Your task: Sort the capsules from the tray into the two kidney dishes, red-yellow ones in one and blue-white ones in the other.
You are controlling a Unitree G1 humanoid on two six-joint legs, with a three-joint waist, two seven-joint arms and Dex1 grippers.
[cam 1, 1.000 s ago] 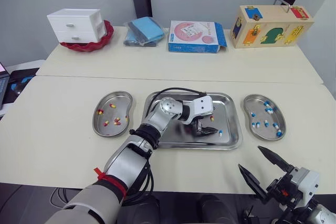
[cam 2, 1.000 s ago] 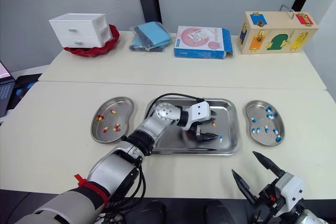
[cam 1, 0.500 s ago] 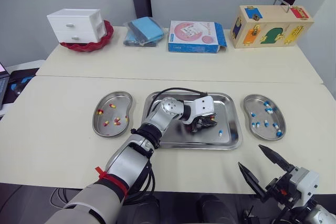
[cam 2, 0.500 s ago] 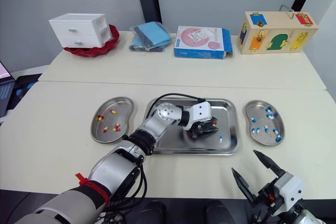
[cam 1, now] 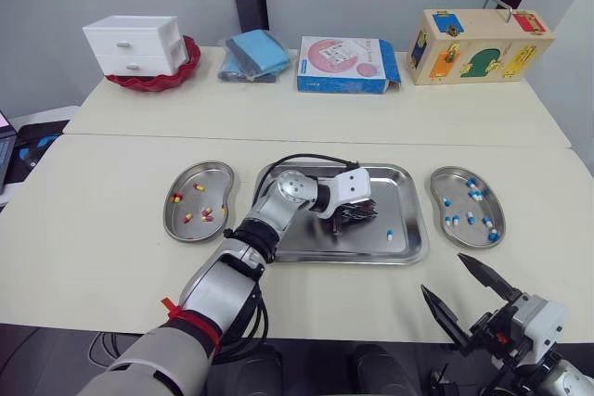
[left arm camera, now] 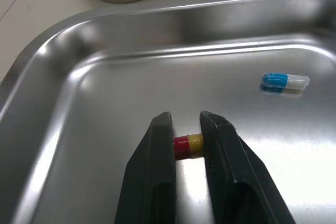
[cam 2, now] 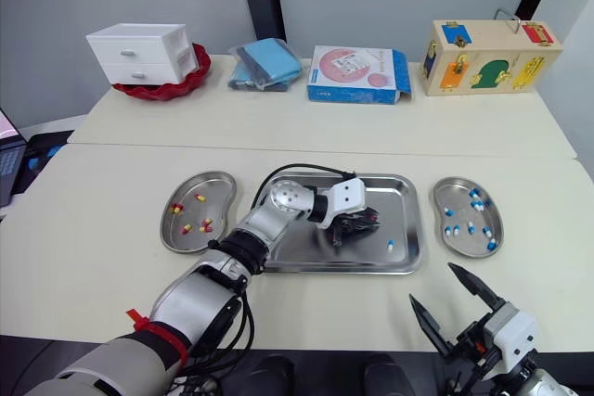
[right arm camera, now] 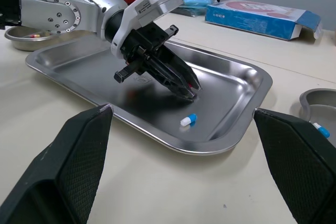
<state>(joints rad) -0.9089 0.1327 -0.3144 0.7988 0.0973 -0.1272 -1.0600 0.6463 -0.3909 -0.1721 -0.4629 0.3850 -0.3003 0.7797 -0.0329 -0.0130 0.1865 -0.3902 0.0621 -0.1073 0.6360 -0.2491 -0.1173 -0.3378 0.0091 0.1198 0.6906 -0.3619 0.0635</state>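
I can read no text, number or brand anywhere from here. The blue and pink box (cam 1: 345,64) at the back of the table (cam 1: 278,110) carries print, too small for me to make out. The wooden box (cam 1: 480,45) bears coloured shapes, no letters.

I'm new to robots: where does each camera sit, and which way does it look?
Left and right eye views: on the head, facing forward and down over the table; the left gripper reaches into the tray, the right gripper hangs low, open.
Left wrist view: on the left wrist, looking along the left gripper, shut on a red-yellow capsule.
Right wrist view: on the right wrist, looking across the tray at the left gripper, between its own spread fingers.
Shared: all show the blue-white capsule in the tray.
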